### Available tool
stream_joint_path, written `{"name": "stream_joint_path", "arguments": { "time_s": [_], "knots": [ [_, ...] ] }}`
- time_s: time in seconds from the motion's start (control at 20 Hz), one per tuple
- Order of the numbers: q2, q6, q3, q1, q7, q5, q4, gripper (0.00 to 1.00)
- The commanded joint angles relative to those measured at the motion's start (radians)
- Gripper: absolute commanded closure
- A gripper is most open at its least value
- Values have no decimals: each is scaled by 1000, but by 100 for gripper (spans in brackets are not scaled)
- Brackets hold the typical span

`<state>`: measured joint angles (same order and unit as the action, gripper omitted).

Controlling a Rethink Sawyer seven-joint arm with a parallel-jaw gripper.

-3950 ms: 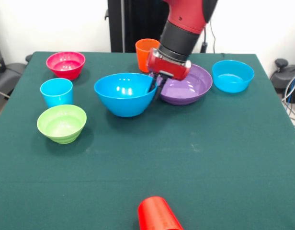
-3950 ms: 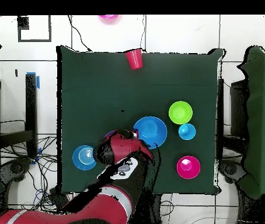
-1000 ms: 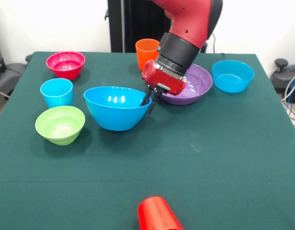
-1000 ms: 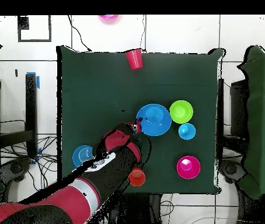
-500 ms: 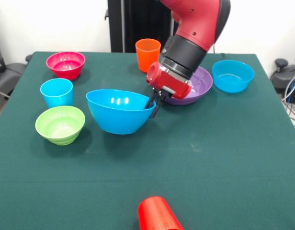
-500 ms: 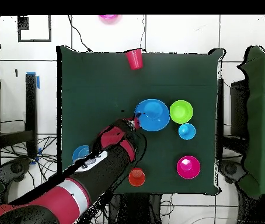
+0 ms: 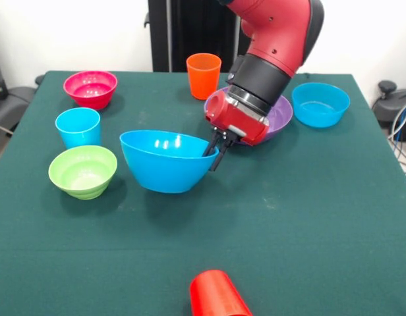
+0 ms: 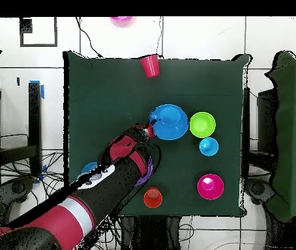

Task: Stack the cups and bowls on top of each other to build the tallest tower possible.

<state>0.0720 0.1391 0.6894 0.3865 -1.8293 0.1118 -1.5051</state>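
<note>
Fingers (image 7: 215,153) clamped on its rim, the large blue bowl (image 7: 166,160) has lifted off the bench (image 7: 308,217), tilting toward the purple bowl (image 7: 277,113), ready for stacking.

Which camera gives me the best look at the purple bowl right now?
Front view: the purple bowl shows its rim and inner wall behind the end effector. Overhead, the arm covers it almost entirely, leaving only a purple sliver.

The red and black gripper (image 7: 213,153) pinches the rim of a large glossy blue plastic bowl (image 7: 165,160), tilting it. Behind it sits a wide purple plastic bowl (image 7: 277,113) on the green-covered table (image 7: 308,224).
</note>
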Motion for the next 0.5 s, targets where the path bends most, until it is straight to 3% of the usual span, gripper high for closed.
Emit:
{"name": "stream_joint_path", "arguments": {
  "time_s": [0.05, 0.2, 0.5],
  "knots": [
    [-43, 117, -72, -14, -156, 69, 112, 100],
    [-60, 155, -63, -21, -142, 75, 129, 100],
    [-57, 197, -105, -65, -118, 24, 150, 100]
  ]
}}
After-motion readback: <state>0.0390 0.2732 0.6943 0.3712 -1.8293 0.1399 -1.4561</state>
